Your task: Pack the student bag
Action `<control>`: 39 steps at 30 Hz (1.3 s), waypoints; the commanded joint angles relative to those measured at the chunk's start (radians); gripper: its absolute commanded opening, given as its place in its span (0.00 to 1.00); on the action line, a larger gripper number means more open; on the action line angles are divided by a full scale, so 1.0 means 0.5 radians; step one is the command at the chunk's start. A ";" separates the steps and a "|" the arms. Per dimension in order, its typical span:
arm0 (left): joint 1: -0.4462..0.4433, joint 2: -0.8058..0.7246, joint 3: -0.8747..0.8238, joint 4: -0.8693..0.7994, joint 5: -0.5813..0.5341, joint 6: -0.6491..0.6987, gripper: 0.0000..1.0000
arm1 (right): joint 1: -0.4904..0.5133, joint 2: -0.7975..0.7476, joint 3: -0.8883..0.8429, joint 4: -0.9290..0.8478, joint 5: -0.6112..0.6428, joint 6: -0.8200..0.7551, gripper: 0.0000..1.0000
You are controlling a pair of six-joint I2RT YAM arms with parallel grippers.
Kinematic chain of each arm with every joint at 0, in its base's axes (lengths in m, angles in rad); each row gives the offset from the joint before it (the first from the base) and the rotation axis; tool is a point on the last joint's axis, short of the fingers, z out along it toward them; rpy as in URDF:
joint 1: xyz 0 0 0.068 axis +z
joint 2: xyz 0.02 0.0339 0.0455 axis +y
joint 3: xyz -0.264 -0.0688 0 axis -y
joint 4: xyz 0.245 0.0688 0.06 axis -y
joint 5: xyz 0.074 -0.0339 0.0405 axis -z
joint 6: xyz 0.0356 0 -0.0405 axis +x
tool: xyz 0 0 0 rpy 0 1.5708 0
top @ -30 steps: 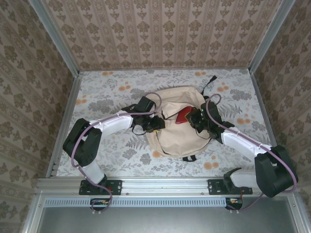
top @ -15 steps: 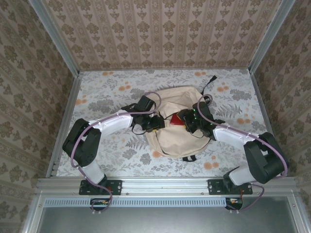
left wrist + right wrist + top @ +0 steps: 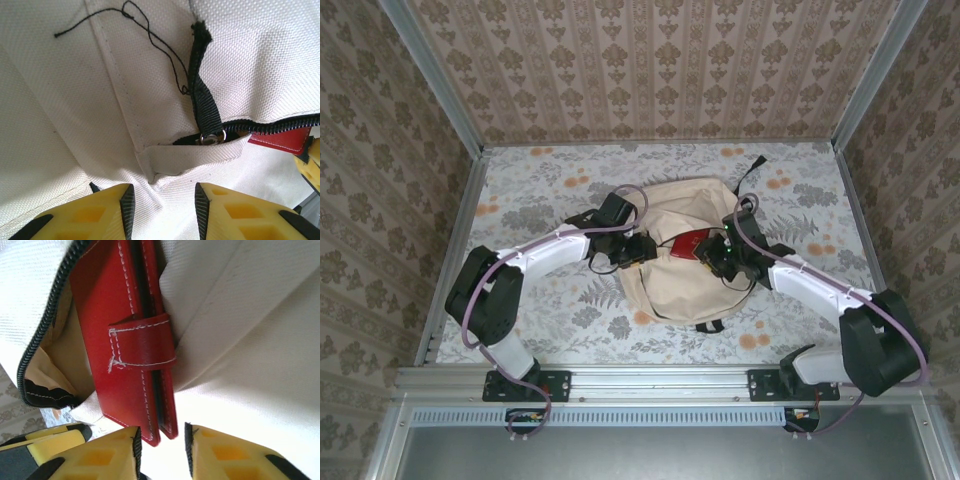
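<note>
The student bag [image 3: 690,275], beige canvas, lies flat in the middle of the table. Its front zip pocket [image 3: 35,335] gapes open. A red leather wallet [image 3: 120,340] sticks halfway out of that pocket [image 3: 687,244] [image 3: 280,141]. My right gripper [image 3: 161,432] [image 3: 710,254] straddles the wallet's outer end. Its left pad touches the leather, and a gap shows at the right pad. My left gripper [image 3: 164,192] [image 3: 640,250] sits at the pocket's left end, below the black zip pull [image 3: 205,105]. Bag cloth fills the space between its pads.
The bag's black straps [image 3: 752,165] trail toward the back right. The floral tabletop [image 3: 550,200] is enclosed by a metal rail [image 3: 455,250] and papered walls. The two grippers are only a few centimetres apart over the bag.
The right gripper moved left with the wallet toward the pocket mouth, then drew back slightly. The wallet now shows more fully. The left arm barely moved.
</note>
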 commanded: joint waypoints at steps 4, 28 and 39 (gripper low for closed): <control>0.010 -0.076 0.035 -0.050 -0.013 0.024 0.38 | -0.006 0.139 0.122 0.124 -0.112 -0.075 0.20; 0.027 -0.111 0.001 -0.065 -0.094 -0.007 0.30 | 0.052 0.496 0.238 0.668 -0.296 0.062 0.24; 0.037 -0.119 -0.002 -0.051 -0.096 -0.021 0.27 | 0.022 0.279 0.161 0.305 -0.112 -0.139 0.20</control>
